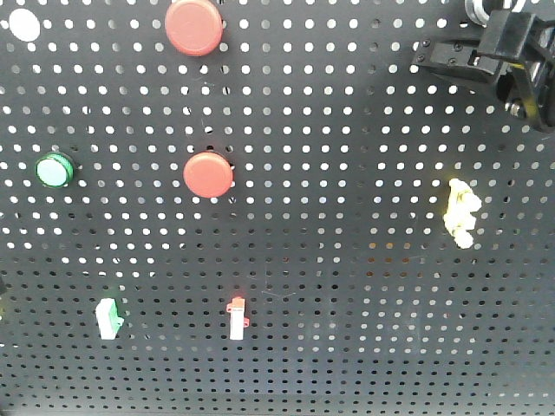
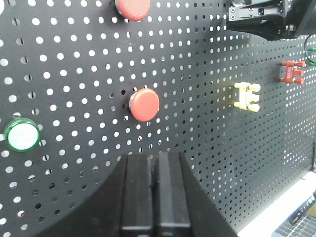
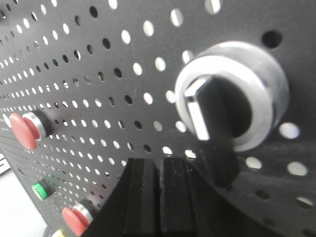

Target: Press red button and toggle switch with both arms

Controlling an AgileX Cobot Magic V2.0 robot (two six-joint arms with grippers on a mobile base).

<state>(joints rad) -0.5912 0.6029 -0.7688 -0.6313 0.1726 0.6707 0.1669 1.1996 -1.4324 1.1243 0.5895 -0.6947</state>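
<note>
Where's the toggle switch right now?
Right wrist view, upper right on the pegboard: the toggle switch sits just above and right of the shut right gripper.

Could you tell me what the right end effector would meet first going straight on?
Probably the toggle switch, whose lever sits close beside the right end effector; otherwise the bare pegboard. Depth is unclear.

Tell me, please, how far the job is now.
Nothing looks done yet. The right gripper, shut, sits close under the toggle switch; contact is unclear. The left gripper, shut, hangs short of the board, apart from the red button. Both actions remain.
</note>
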